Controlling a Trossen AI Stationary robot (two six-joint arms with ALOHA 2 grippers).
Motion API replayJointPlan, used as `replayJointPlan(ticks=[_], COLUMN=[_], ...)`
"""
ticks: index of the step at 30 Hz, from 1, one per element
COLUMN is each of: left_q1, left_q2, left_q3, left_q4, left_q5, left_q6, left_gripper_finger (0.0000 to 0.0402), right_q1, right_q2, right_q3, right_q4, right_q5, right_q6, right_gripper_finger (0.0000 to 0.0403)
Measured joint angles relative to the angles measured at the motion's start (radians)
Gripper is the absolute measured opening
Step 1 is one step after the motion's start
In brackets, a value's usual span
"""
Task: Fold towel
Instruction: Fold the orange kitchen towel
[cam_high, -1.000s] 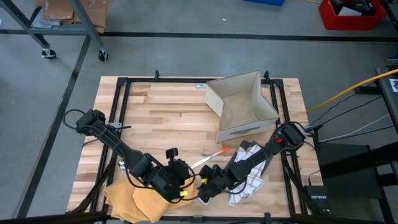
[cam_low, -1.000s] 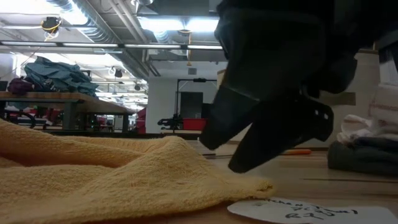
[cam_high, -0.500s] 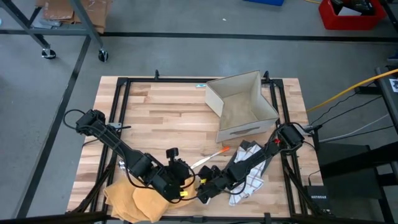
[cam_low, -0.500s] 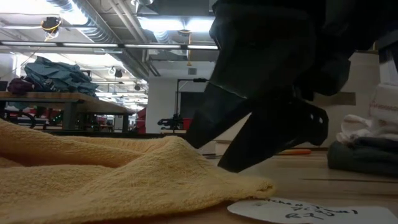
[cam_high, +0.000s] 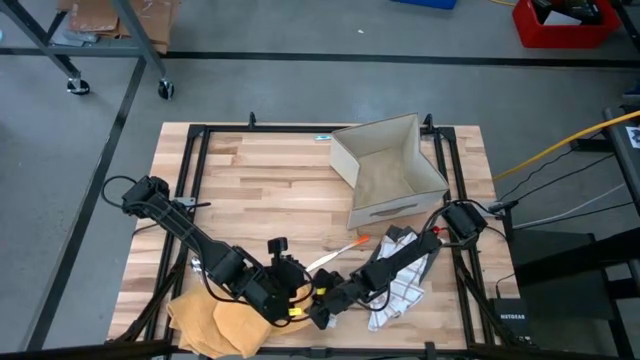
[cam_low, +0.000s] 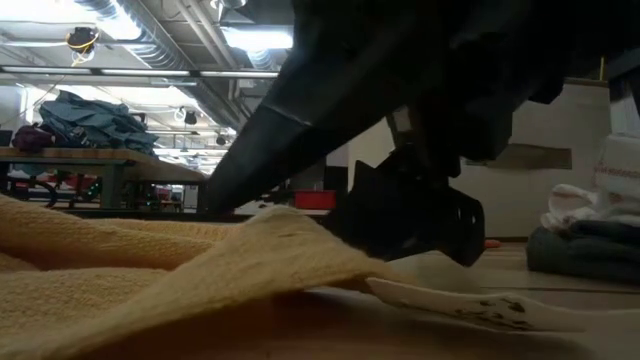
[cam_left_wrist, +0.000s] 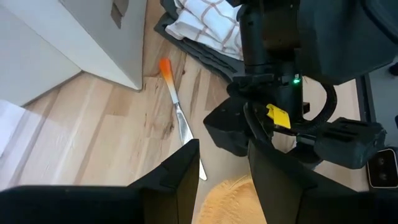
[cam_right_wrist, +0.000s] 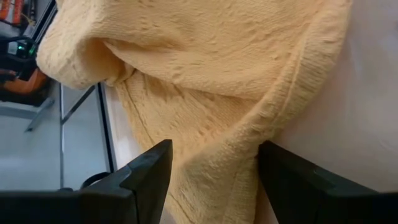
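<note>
1. One yellow towel (cam_high: 215, 322) is seen crumpled at the counter's (cam_high: 260, 180) near left corner.
2. One box (cam_high: 388, 168), one orange-handled tool (cam_high: 338, 250) and one checked cloth (cam_high: 405, 290) are counted.
3. The left gripper (cam_high: 297, 303) is held partly apart; contact with the towel cannot be told.
4. The right gripper (cam_right_wrist: 211, 180) is partly open, its fingers (cam_right_wrist: 146, 171) straddling a towel fold.
</note>
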Motion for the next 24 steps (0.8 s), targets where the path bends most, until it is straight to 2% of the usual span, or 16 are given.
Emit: replayJointPlan(ticks=[4,7,10,16,17,24], left_q1=[0.000,0.000,-0.001,-0.001,-0.001,-0.001], left_q2=[0.000,0.000,0.001,0.001,0.001,0.001], left_q3=[0.000,0.000,0.000,0.000,0.000,0.000], left_q4=[0.000,0.002,0.003,0.003,0.003,0.001], left_q5=[0.000,0.000,0.000,0.001,0.001,0.000], left_q6=[0.000,0.000,0.000,0.000,0.000,0.017], left_gripper_finger=[0.0131,0.0131,0.0131,0.0131,0.0131,0.0131], right_q1=[0.000,0.001,0.002,0.002,0.003,0.003], right_q2=[0.001,0.002,0.004,0.006,0.006,-0.064], right_q3=[0.000,0.000,0.000,-0.001,-0.001,-0.003], right_q4=[0.003,0.001,-0.006,-0.013,-0.013,-0.077], right_q5=[-0.009,0.014,0.054,0.110,0.117,0.153], right_q6=[0.001,0.001,-0.007,-0.074,-0.085,-0.151], right_gripper_finger=[0.0232,0.0209,0.0160,0.0026,0.0015,0.0034])
